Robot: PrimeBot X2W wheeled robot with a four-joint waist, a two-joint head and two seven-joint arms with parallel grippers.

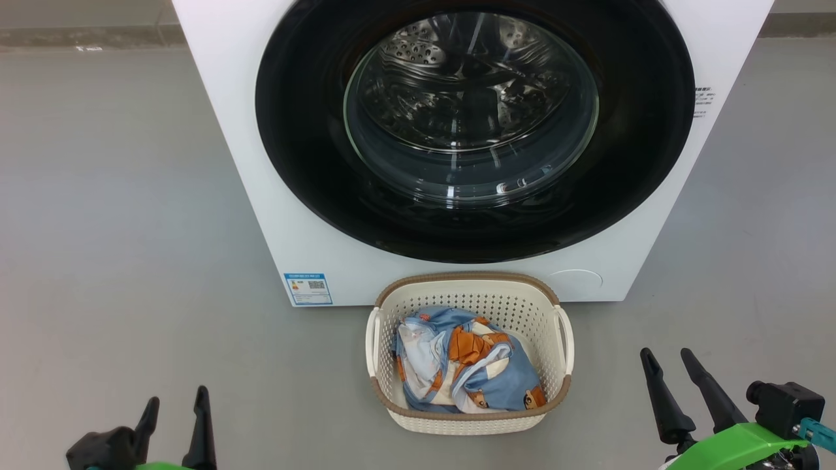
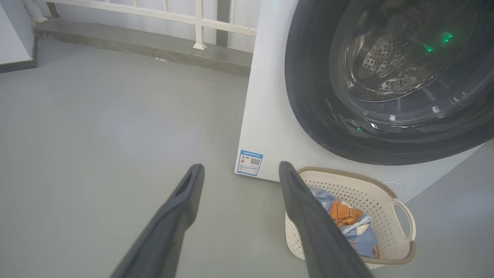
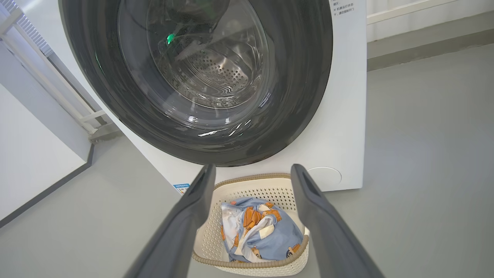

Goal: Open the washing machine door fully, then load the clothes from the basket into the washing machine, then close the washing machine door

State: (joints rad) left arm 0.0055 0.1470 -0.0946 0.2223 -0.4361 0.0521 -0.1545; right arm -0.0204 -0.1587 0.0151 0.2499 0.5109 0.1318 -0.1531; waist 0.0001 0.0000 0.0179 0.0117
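Basket (image 1: 467, 423) between left pincer (image 1: 178, 395), right pincer (image 1: 665, 353)

Glossy black round door (image 1: 307, 130), shut, bars the steel drum (image 1: 424, 49). Cream perforated plastic basket (image 1: 496, 303) stands before it; flanking grey floor (image 1: 117, 228) open.

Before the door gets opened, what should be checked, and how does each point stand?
1. Washing machine door shut against the washing machine: ok, ready to open.
2. Left gripper open, empty: ok.
3. Right gripper open, empty: ok.
4. Clothes all inside the basket: ok.
5. Handle on the door: cannot tell, none visible on the black ring.
6. Basket clear of the door's swing: cannot tell; it stands directly before the door.
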